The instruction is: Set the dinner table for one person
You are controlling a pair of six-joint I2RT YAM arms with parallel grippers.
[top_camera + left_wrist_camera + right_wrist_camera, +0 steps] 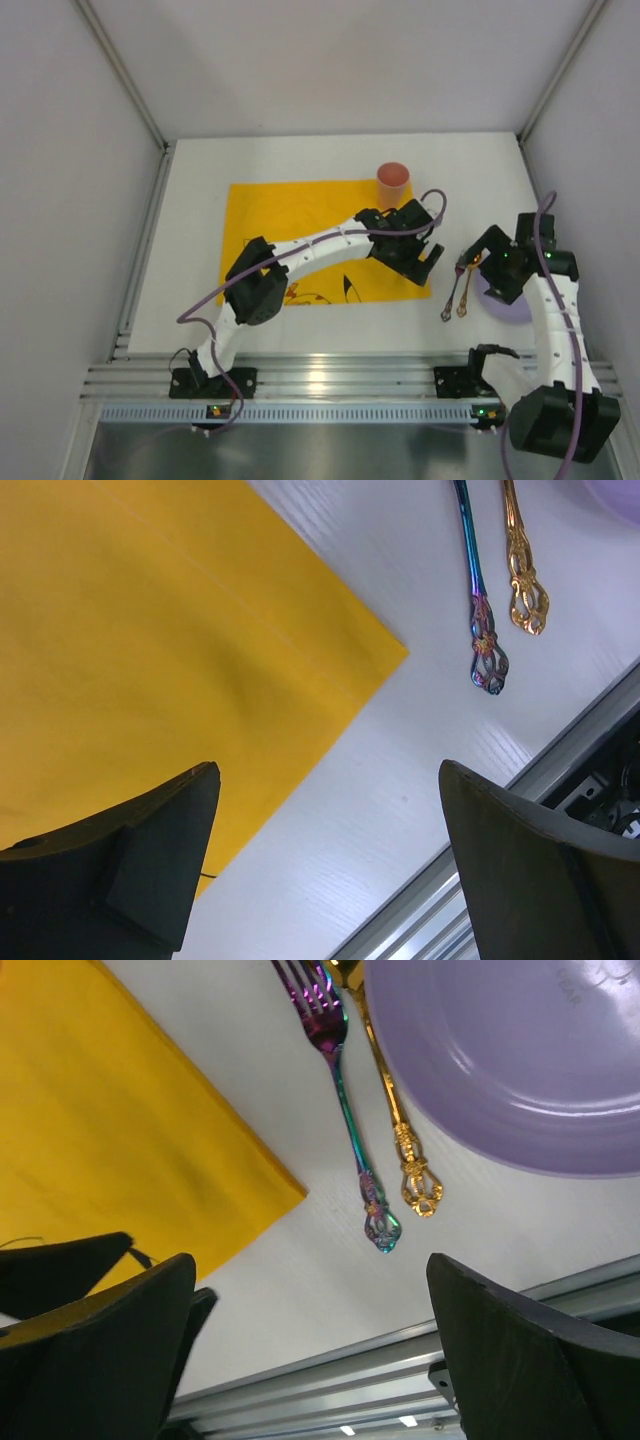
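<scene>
Both the left gripper [330,780] and the right gripper [310,1270] hang spread wide and empty over the white matte table [300,160], which lies between grey walls [60,200], long axis running left to right.

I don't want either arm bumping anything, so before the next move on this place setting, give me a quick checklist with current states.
1. Left gripper open, empty: ok.
2. Right gripper open, empty: ok.
3. Yellow placemat flat on the dinner table: ok.
4. Purple plate on the placemat: not ok, sits on bare table beside it.
5. Gold utensil clear of the plate rim: cannot tell.
6. Rainbow fork lying free on the table: ok.
</scene>
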